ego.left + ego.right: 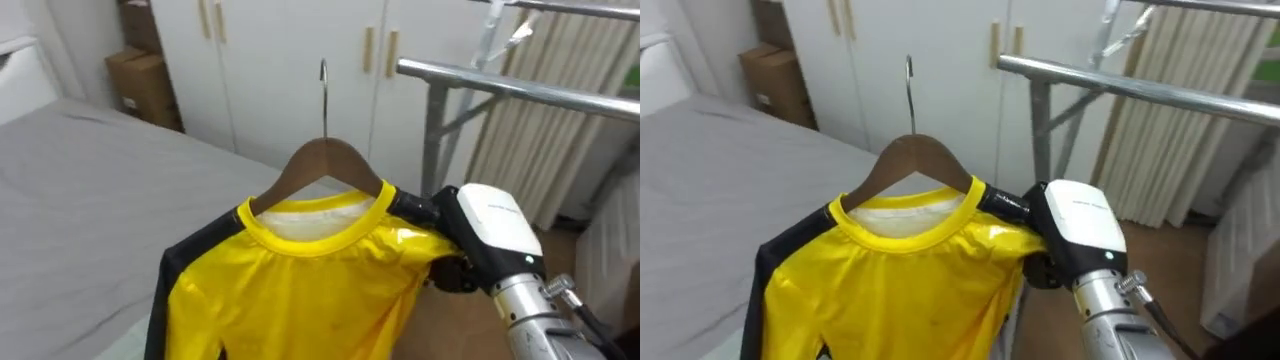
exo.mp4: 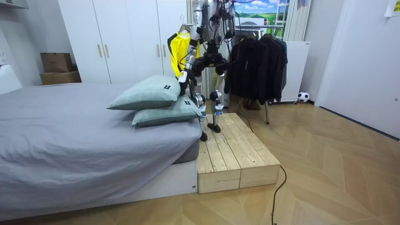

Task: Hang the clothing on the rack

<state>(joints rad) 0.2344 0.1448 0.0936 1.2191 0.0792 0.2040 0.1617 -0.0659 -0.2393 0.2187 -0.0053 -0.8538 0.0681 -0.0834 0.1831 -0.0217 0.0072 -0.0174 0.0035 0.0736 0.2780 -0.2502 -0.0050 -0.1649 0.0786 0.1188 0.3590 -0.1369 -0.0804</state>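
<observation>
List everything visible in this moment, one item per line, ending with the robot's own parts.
shirt: one, yellow with black sleeves, on the hanger, held up over the bed's edge
hanger: one, brown wood with a metal hook, inside the shirt's collar
rail: one, grey metal, to the right of the hanger
wardrobe: one, white, behind the hanger
cardboard boxes: two, brown, stacked beside the wardrobe
bed: one, grey cover, on the robot's left
pillows: two, grey-green, stacked on the bed
wooden platform: one, pale, under the robot
dark clothes: several, black, hanging on the rack
ball: one, black and white, on the floor
right hand: at the shirt's shoulder
</observation>
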